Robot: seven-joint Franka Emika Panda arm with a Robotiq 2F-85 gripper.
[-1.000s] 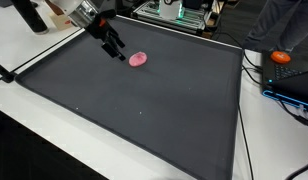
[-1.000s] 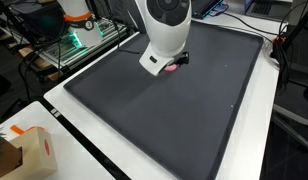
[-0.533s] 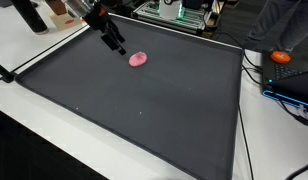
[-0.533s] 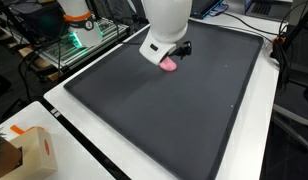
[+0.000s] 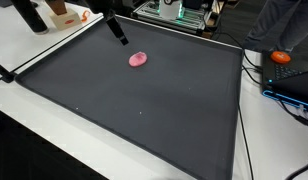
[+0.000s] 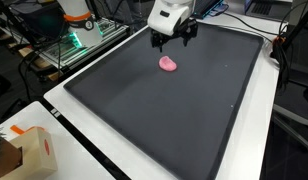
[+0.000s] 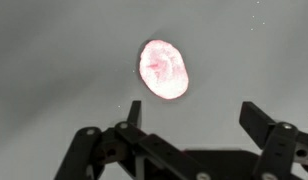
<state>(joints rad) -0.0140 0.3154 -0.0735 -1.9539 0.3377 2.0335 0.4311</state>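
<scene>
One pink, flattened oval lump [image 5: 138,59] lay on the dark mat [image 5: 144,120], in the upper middle of the frame in an exterior view, with nothing else near it on the mat. An exterior view from the opposite side showed the lump [image 6: 169,64] in the upper centre of the frame.

Gripper [image 6: 174,40]: it hung above the mat, just beyond the lump toward the top of the frame and clear of it. Its jaws stood spread wide with nothing between them. In an exterior view only the dark fingers of the gripper [image 5: 118,31] came in from the top edge, up and to the left of the lump and apart from it.

Wrist view: the lump [image 7: 164,68] sat in the upper centre. The gripper [image 7: 194,115] filled the lower part of the frame. Its left fingertip was just below the lump and its right one was well off to the lower right. The gap between them showed only bare mat.

Surroundings: the mat rested on a white table [image 5: 39,45]. An orange object [image 5: 282,57] sat near the right edge, off the mat. A cardboard box [image 6: 29,150] stood in the lower left corner.
</scene>
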